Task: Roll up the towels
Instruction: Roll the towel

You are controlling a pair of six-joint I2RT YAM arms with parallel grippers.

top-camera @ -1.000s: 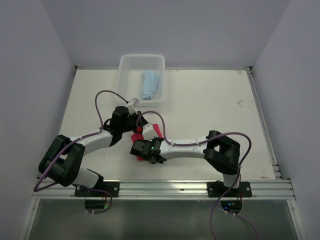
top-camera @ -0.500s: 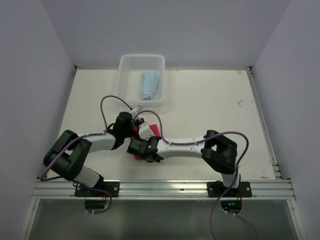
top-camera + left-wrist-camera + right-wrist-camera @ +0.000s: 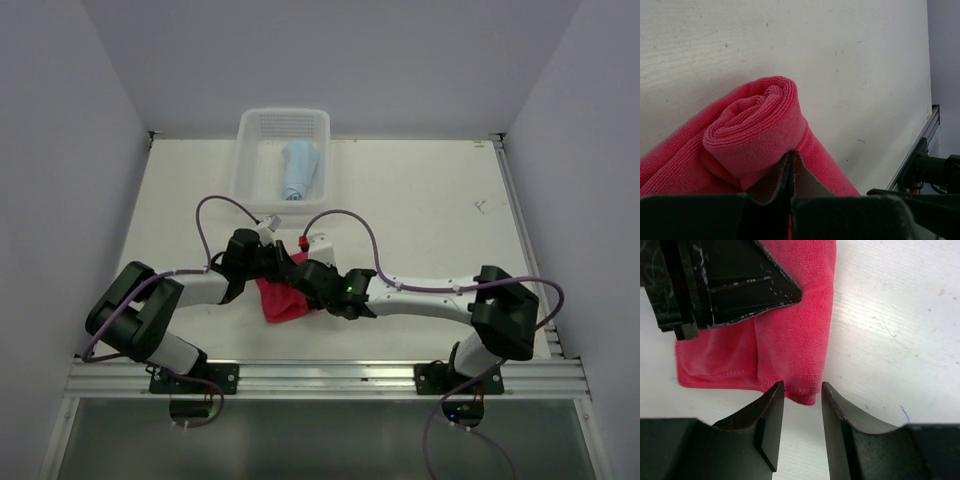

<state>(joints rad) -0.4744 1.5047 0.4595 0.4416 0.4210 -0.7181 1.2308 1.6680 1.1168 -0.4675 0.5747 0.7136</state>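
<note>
The bright pink-red towel (image 3: 283, 302) lies near the table's front, partly rolled. In the left wrist view its rolled end (image 3: 755, 127) shows as a spiral. My left gripper (image 3: 791, 156) is shut, and its tips press against the underside of that roll. In the right wrist view my right gripper (image 3: 802, 386) is open; the towel's (image 3: 790, 340) folded end sits at the mouth of the gap, untouched by the fingers. In the top view the left gripper (image 3: 272, 262) and the right gripper (image 3: 305, 282) meet over this towel. The light blue towel (image 3: 299, 170) lies rolled in the basket.
The white mesh basket (image 3: 248, 150) stands at the back edge of the table, left of centre. The left gripper's black body (image 3: 725, 285) fills the upper left of the right wrist view, close above the towel. An aluminium rail (image 3: 330, 375) runs along the near edge.
My right gripper has opened and let go of the pink-red towel. Its arm has swung out to the right, uncovering more of the cloth. The left gripper stays shut at the roll.
</note>
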